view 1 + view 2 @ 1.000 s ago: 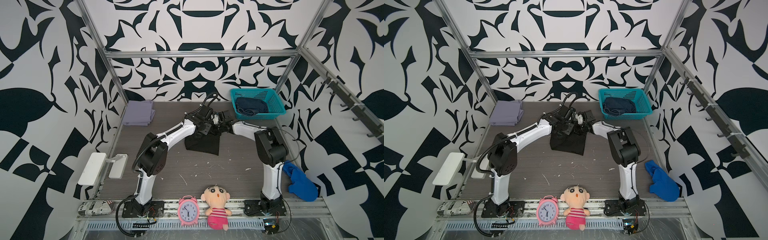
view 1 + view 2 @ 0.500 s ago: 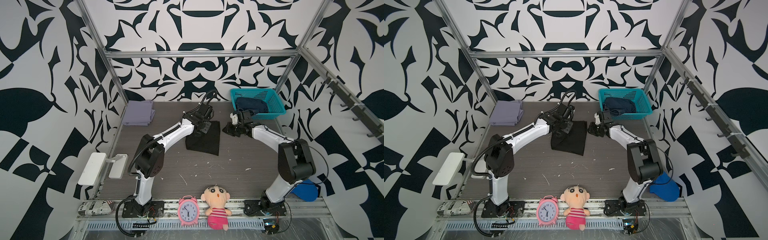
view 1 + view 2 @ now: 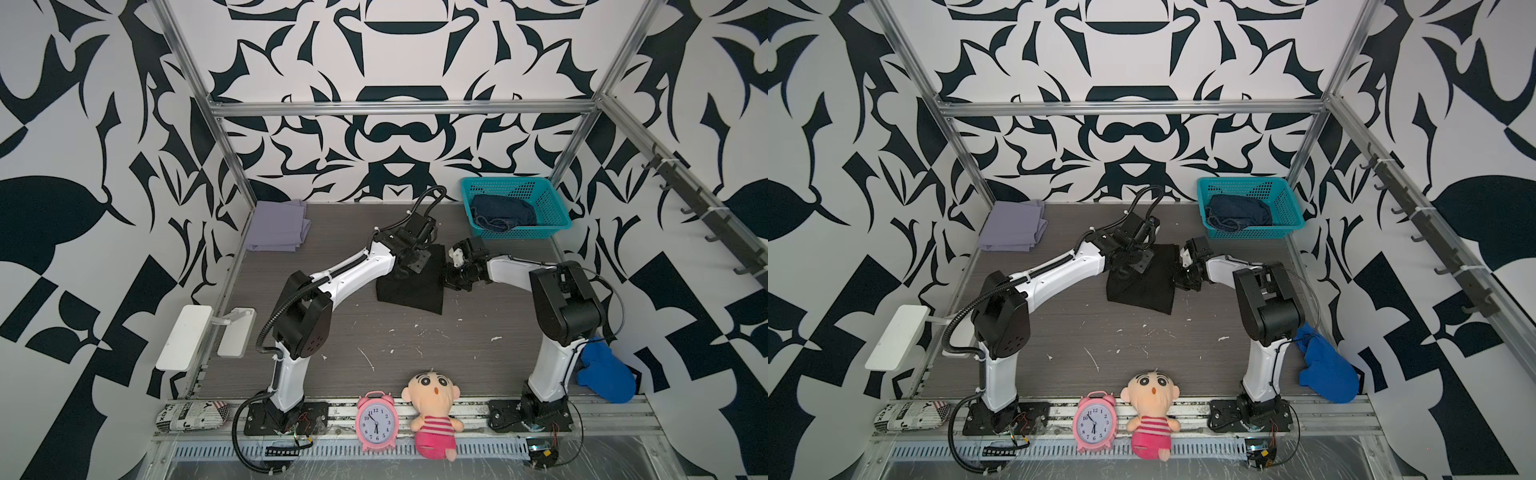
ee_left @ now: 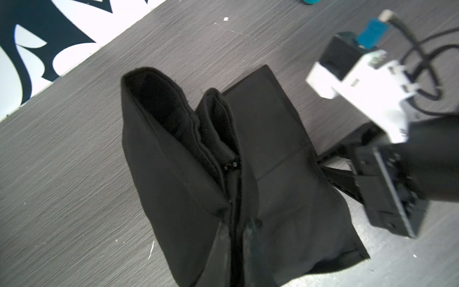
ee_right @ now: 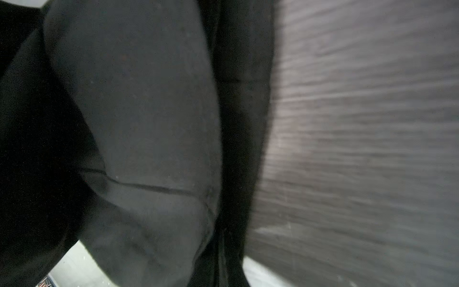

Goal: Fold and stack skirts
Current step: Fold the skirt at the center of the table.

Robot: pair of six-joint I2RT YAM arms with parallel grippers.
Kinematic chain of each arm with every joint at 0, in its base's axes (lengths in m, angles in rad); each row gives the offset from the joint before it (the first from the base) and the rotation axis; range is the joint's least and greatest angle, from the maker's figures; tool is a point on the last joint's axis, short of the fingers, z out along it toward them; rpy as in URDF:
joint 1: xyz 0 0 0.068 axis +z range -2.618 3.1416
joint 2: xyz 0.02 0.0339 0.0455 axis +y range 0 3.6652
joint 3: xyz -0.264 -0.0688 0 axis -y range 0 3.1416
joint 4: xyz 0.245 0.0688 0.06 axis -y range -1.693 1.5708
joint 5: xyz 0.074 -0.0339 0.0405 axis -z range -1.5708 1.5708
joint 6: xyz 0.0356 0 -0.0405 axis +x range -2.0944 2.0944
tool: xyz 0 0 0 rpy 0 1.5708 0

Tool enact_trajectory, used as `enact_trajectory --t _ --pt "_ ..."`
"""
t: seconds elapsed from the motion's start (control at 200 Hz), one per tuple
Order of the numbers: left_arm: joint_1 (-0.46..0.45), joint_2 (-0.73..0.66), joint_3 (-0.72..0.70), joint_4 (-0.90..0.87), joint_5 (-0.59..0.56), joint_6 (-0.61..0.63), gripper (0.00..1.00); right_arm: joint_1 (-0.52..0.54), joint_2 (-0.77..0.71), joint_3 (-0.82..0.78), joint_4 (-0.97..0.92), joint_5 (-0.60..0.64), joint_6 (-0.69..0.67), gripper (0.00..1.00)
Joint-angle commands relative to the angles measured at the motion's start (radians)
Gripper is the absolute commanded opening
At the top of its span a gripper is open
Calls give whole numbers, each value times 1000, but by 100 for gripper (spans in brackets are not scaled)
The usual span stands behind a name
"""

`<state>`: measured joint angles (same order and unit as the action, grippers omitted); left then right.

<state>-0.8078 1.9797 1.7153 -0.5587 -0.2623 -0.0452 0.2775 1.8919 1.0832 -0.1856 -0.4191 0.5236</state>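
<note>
while the left pincer (image 4: 239, 225) is clamped tight on a raised fold of the black skirt (image 3: 411, 286) on the worktop (image 3: 415, 345), the right pincer (image 3: 451, 283) sits at its edge, and whether it grips i cannot tell. folding looks underway; next calls for laying that fold flat, then stacking on the lavender skirt (image 3: 276, 226).

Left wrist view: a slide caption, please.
Left gripper pinches the black skirt, its folds raised above the table.

black skirt (image 3: 409, 286): matt smooth cloth, stitched hems. lavender skirt (image 3: 277, 226): soft matt cloth. denim skirt (image 3: 500, 212): coarse dark cloth. basket (image 3: 519, 233): teal plastic mesh, slight gloss. tabletop (image 3: 478, 345): grey wood-grain, matt, white flecks. frame rails (image 3: 399, 109): brushed metal. arm shells (image 3: 353, 272): glossy white plastic, black joints matt.
</note>
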Motion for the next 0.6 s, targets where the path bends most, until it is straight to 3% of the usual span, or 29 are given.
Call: enact_trajectory --t 0.0,0.595 --pt "-13 20 38 -16 16 17 0 6 18 12 24 -9 4 10" --pt "-80 160 124 -28 71 12 0 6 30 5 60 -35 13 10"
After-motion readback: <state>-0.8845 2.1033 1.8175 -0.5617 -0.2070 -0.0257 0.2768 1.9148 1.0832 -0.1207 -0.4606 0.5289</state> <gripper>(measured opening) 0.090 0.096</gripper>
